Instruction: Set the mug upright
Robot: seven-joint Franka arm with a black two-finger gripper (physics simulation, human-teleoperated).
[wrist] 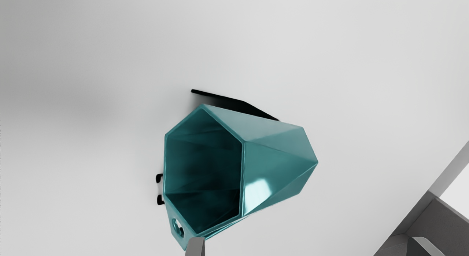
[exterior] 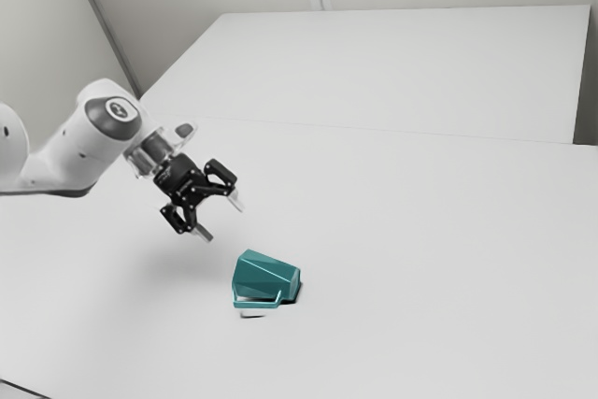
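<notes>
Mug: teal, faceted, glossy mug [exterior: 265,276], lying on its side on the smooth white table [exterior: 420,231]. Location: below the black two-finger gripper [exterior: 222,220] and a little ahead of it, on the far side from the arm's base. A gap separates fingertips and mug in the exterior view.

Container: the wide, angular mouth is turned back toward the gripper, and the wrist view looks straight into it. The narrower closed end points away from the gripper. Inner walls are the same teal, plain and faceted near the rim, darkening with depth; the deepest part is too dark to read. The teal angular handle [wrist: 177,227] sits low on the mug's side, close to the line of one fingertip in the wrist view. A thin black shadow lies on the table along the mug's opposite side.

Tool: fingers spread wide, nothing pinched between them. The gripper is tilted, its fingertips aimed down toward the mug. The white and grey robot arm [exterior: 114,121] reaches in behind it, above the table.
</notes>
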